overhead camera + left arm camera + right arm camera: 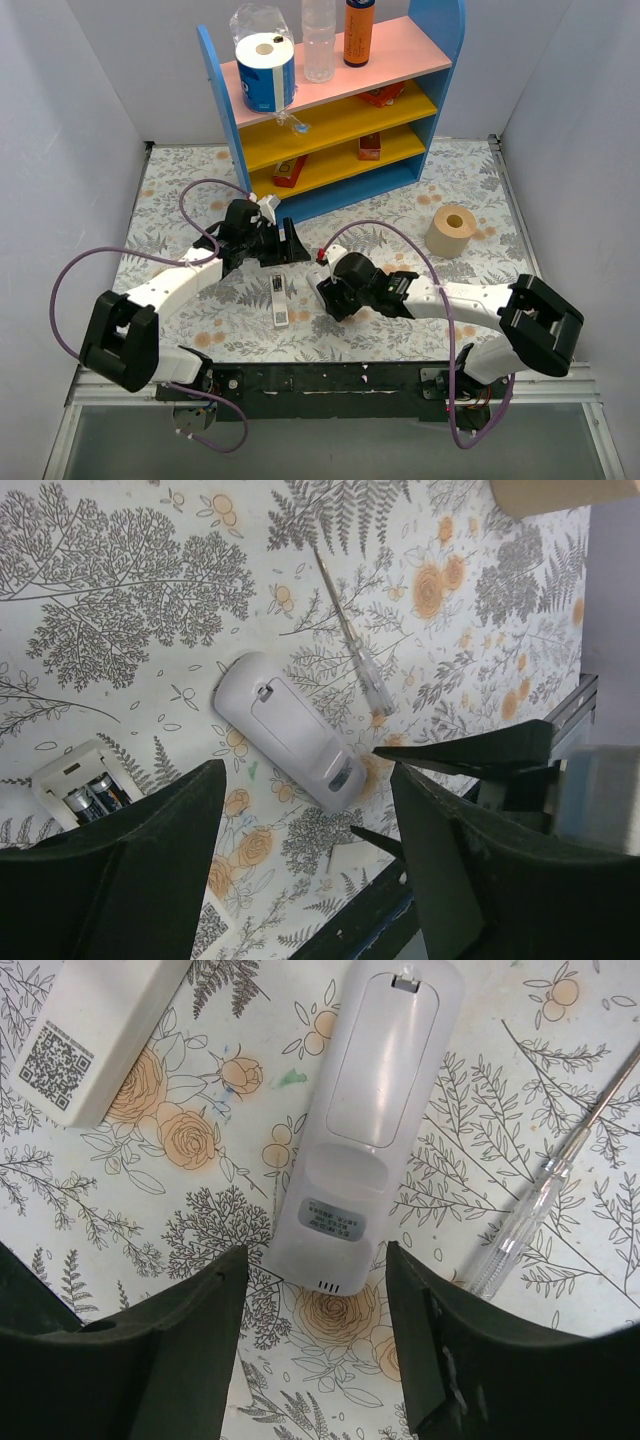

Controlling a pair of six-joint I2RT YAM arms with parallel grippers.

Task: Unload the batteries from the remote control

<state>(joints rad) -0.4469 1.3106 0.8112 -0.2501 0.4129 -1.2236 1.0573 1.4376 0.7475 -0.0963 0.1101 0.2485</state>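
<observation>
A white remote (75,785) lies face down at the lower left of the left wrist view. Its battery bay is open and two dark batteries (95,795) lie in it. It also shows in the top view (278,300) and, by its QR-code end, in the right wrist view (85,1020). A second grey-white remote (375,1110) lies face down with its cover shut, also seen in the left wrist view (290,730). My left gripper (305,880) is open and empty above the table. My right gripper (315,1360) is open and empty just below the closed remote's end.
A thin clear test-pen stick (355,640) lies beside the closed remote, also in the right wrist view (540,1210). A blue shelf (330,110) with bottles and a wrapped paper roll stands at the back. A cardboard roll (452,232) stands at the right. The table's dark front edge (380,920) is close.
</observation>
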